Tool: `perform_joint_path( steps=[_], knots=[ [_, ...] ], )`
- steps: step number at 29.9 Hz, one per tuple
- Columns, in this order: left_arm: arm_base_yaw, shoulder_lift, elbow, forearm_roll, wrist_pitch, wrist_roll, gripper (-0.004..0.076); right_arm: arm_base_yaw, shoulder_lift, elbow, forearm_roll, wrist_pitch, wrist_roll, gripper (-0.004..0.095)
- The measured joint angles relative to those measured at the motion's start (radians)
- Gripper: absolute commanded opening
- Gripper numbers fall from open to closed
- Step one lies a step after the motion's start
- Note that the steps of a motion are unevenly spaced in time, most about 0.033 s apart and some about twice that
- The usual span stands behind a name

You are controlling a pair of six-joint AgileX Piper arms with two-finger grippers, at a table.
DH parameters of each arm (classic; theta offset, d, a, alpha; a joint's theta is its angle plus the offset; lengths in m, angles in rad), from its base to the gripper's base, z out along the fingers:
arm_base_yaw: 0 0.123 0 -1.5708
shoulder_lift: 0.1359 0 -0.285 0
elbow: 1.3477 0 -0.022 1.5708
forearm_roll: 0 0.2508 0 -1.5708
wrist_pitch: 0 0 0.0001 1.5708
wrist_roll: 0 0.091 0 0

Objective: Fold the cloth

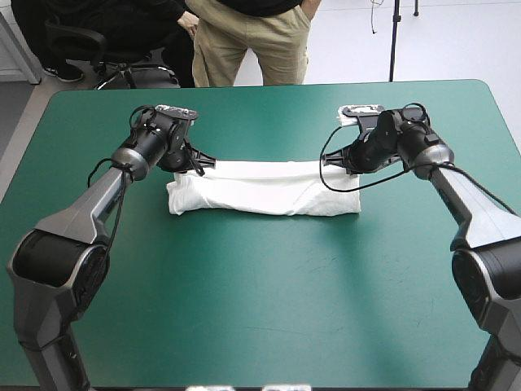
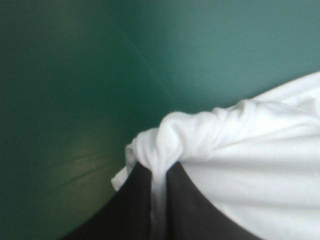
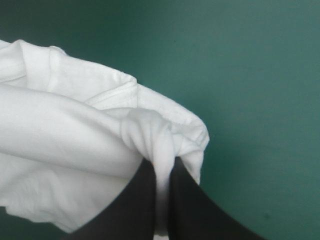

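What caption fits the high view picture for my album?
Folded white T-shirt, its far edge pinched by the left gripper and right gripper.

T-shirt (image 1: 264,189): lies on the desk (image 1: 260,309) as a long folded band running left to right, nearer the far edge than the near one.
Left jaws: at the band's far left corner, a pinch of it between them.
Right jaws: at the band's far right corner, gripping it likewise.
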Motion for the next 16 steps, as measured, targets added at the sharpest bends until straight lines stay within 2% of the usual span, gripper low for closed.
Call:
perform_joint_path(
  steps=[3,6,7,9,12,14,16],
  knots=[
    [0.0,0.034,-0.004,0.002,-0.009,0.008,0.0156,0.0,0.037,-0.018,0.0,-0.003,-0.001,0.0241],
    [0.002,0.047,-0.005,-0.01,-0.01,0.061,0.0381,0.0,0.055,-0.025,0.0,-0.001,-0.001,0.0464],
    [0.002,0.049,-0.007,-0.015,-0.008,0.071,0.0457,0.0,0.057,-0.027,0.0,-0.001,-0.001,0.0515],
    [0.004,0.049,-0.017,-0.018,0.004,0.083,0.0517,0.0,0.057,-0.039,-0.001,0.014,-0.001,0.0544],
    [0.005,0.035,-0.046,-0.006,0.024,0.075,0.0501,0.0,0.055,-0.068,-0.012,0.052,-0.002,0.052],
    [0.005,0.014,-0.07,0.005,0.036,0.067,0.0447,0.0,0.046,-0.085,-0.022,0.082,-0.014,0.0503],
    [0.006,-0.014,-0.087,0.003,0.043,0.069,0.0305,-0.001,0.024,-0.088,-0.029,0.109,-0.029,0.0487]
  ],
)
